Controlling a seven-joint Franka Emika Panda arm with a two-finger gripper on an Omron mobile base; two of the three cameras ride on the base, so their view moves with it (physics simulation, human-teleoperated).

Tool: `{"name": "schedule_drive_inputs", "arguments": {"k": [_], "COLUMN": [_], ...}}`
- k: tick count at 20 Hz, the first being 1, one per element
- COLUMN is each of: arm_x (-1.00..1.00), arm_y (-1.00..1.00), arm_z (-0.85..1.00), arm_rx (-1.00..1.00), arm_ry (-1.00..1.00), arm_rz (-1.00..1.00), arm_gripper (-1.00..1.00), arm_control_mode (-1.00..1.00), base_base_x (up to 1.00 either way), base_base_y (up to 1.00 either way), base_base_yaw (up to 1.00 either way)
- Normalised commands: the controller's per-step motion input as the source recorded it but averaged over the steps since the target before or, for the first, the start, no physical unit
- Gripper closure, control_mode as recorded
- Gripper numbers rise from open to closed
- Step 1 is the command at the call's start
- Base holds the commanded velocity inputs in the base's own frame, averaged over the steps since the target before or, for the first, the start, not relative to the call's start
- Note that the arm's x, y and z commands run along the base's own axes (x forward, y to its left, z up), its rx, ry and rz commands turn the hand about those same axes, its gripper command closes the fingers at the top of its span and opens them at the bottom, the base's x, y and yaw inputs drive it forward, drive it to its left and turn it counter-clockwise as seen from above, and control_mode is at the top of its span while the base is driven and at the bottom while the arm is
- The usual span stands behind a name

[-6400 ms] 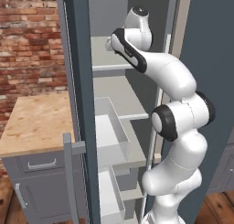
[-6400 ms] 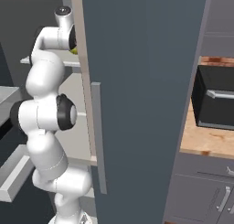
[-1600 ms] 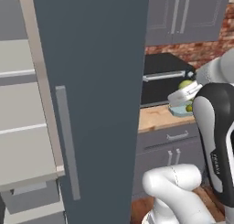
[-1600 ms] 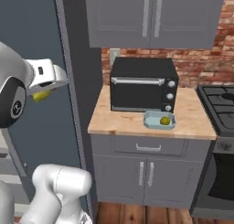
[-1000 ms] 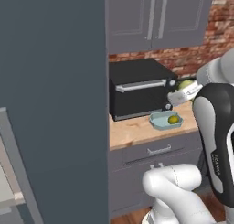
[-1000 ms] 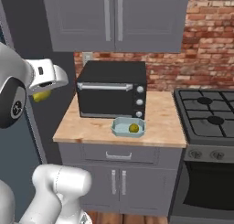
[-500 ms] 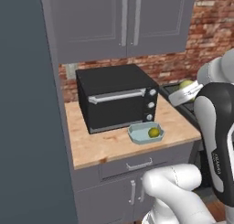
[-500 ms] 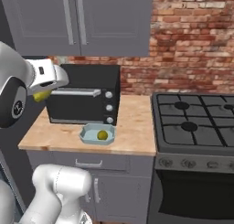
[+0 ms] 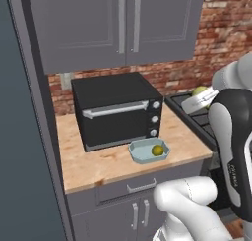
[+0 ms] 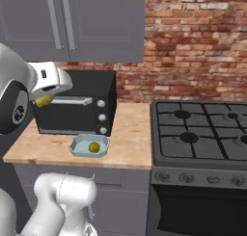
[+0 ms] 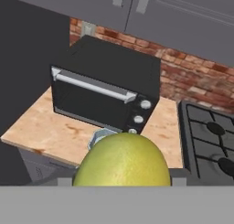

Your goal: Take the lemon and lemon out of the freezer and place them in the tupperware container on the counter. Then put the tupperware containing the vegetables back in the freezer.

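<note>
The gripper [image 10: 44,101] is closed around a lemon [image 11: 122,160], held up in the air in front of the microwave. Seen from the hand camera, this held lemon is a smooth, rounded, greenish-yellow fruit, brighter across its top and shading to olive at its lower edges. From the left base camera it shows as a pale yellow-green bulge [image 9: 200,91] above the white hand; from the right base camera, as a small yellow patch [image 10: 42,101] under the hand.

A second lemon [image 9: 157,150] lies inside the tupperware container [image 9: 141,155], toward one side of it. It is small, round and a duller olive-yellow. The container is a shallow, pale blue-grey tray with rounded corners and a low rim, resting on the light tan wooden table just in front of the black microwave [image 9: 117,108]. A gas stove [image 10: 200,132] stands beside the table, with a brick wall [image 10: 193,47] behind and grey wall cupboards [image 9: 118,23] above.
</note>
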Motion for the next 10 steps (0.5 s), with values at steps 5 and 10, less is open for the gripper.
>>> {"name": "schedule_drive_inputs", "arguments": {"k": [5, 10], "arm_x": [0.00, 0.00], "arm_y": [0.00, 0.00], "arm_z": [0.00, 0.00], "arm_rx": [0.00, 0.00], "arm_ry": [0.00, 0.00], "arm_rz": [0.00, 0.00], "arm_gripper": [1.00, 1.00], "arm_control_mode": [1.00, 1.00], "base_base_x": [0.33, 0.36], "base_base_y": [-0.15, 0.00], "base_base_yaw": [0.00, 0.06]}}
